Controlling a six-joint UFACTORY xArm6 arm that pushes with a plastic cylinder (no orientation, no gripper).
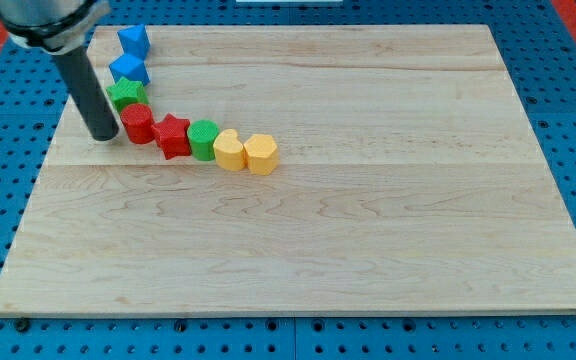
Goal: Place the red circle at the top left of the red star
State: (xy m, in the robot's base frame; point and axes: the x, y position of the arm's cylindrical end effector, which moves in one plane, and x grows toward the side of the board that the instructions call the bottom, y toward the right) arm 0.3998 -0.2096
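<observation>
The red circle [137, 123] sits near the board's upper left, touching the upper left side of the red star [172, 134]. My tip [103, 136] rests on the board just left of the red circle, very close to it or touching it. The dark rod rises from the tip toward the view's top left.
A curved chain of blocks runs from the top left: a blue block [133, 41], a second blue block [129, 70], a green star [125, 95], then past the red pair a green circle [203, 138], a yellow block [229, 150] and a yellow hexagon [261, 153]. All sit on the wooden board [368, 220].
</observation>
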